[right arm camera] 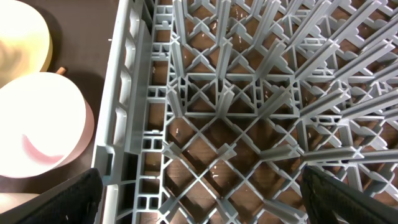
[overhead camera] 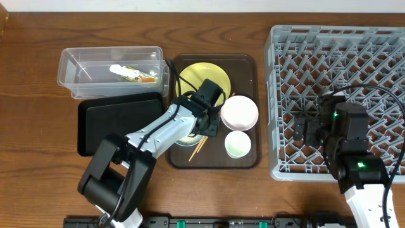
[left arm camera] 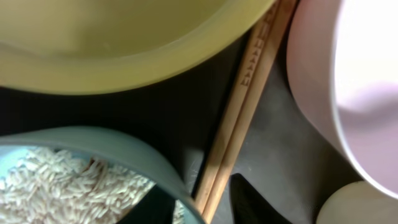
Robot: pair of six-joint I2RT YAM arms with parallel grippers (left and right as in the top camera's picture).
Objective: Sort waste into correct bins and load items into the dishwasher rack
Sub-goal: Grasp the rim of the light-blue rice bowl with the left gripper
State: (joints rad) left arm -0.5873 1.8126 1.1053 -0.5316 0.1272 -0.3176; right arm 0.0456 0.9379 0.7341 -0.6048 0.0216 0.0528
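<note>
The wrapper lies in the tub, beside the black tray. The left tool hangs over chopsticks between white bowl and blue bowl of rice; I cannot tell its grip. The right tool hovers spread, empty, over the rack.

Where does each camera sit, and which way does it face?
Overhead: above the table, looking straight down; left arm and right arm show.
Left wrist: low over the dark brown tray, facing round yellow plate, light blue bowl, wooden chopsticks; both fingertips show.
Right wrist: above the grey plastic rack, looking down; both fingertips show.
Shared: both wrists see the white bowl.
</note>
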